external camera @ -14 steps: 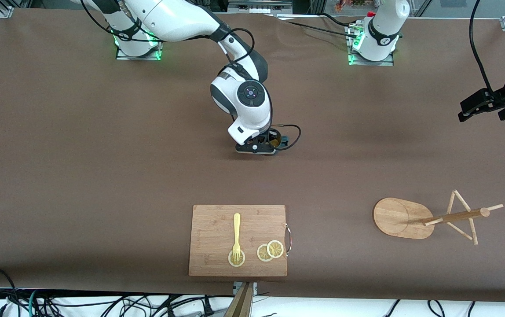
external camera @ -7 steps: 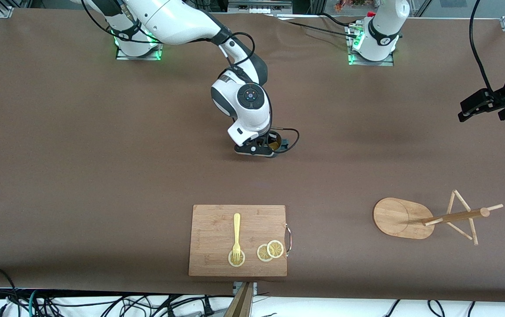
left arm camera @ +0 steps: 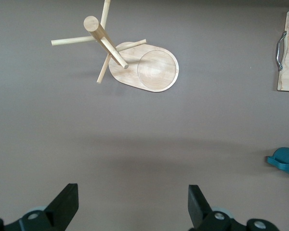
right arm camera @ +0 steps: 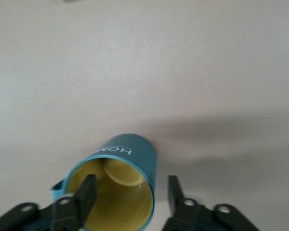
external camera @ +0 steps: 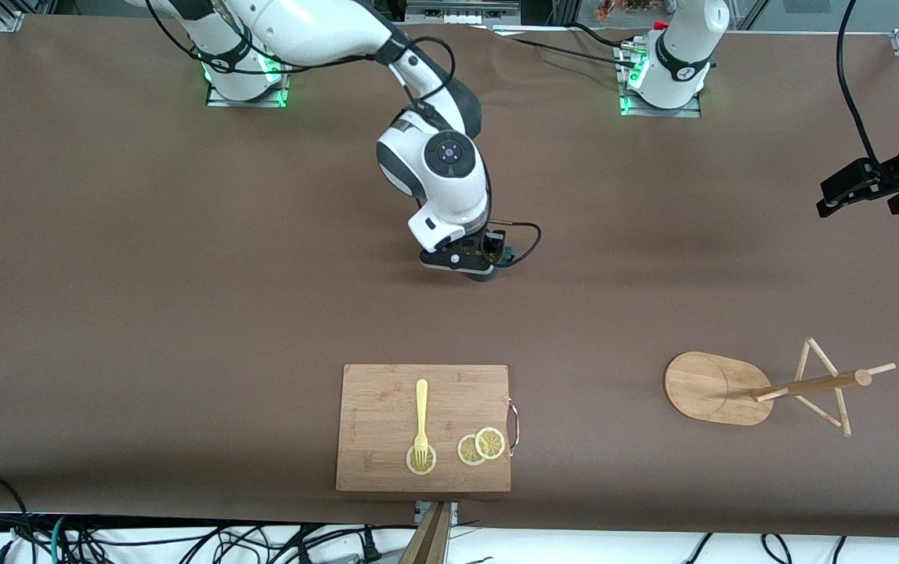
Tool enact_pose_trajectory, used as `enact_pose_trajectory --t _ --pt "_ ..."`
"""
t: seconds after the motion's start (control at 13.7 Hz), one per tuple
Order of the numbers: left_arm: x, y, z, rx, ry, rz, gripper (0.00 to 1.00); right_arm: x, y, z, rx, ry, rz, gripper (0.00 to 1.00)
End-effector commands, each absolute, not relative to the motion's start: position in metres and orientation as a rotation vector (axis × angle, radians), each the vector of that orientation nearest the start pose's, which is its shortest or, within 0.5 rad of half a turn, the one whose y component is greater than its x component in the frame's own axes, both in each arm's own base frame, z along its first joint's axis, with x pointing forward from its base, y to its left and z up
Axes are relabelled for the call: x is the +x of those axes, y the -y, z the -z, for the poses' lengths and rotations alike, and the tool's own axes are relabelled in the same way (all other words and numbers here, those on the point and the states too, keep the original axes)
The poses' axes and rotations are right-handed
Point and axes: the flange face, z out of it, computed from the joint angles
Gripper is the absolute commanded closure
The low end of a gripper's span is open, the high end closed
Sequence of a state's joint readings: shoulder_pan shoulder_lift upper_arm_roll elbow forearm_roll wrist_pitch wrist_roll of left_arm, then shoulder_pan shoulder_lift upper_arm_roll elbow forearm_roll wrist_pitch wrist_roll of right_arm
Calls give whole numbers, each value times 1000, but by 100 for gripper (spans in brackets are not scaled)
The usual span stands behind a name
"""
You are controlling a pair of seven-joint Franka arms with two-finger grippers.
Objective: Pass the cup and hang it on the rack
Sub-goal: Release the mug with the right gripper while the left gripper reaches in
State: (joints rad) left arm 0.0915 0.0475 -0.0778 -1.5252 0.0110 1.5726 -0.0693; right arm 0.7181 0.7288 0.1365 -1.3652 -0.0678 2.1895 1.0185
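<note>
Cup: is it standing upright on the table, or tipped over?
Upright. The right wrist view looks down into the cup's yellowish inside, its mouth facing up, its base on the table. It holds nothing visible.

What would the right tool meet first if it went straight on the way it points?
Probably the cup: one finger of the right tool is inside its rim, one outside. Under it is the table.

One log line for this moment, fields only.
right gripper: open, straddling cup wall, mid-table | left gripper: open, waiting, over table near rack | cup: standing, not hung
</note>
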Motion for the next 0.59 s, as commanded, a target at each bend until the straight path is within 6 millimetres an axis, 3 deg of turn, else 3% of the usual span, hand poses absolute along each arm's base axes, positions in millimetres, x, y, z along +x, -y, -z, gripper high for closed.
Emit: enact_pose_trajectory --t 0.0,0.29,0.44,0.51 --pt "573 -13 -623 -3139 140 10 0 521 -505 -376 -3052 -328 61 0" --pt "571 2 -611 -3160 102 -46 0 548 -418 -469 -3101 -438 49 0" --pt "579 32 -555 -3138 -1 -152 0 560 -359 -502 -3151 -556 -5 0" --pt "580 32 -543 -3104 -19 -171 0 565 -329 -512 -3184 -577 -36 0"
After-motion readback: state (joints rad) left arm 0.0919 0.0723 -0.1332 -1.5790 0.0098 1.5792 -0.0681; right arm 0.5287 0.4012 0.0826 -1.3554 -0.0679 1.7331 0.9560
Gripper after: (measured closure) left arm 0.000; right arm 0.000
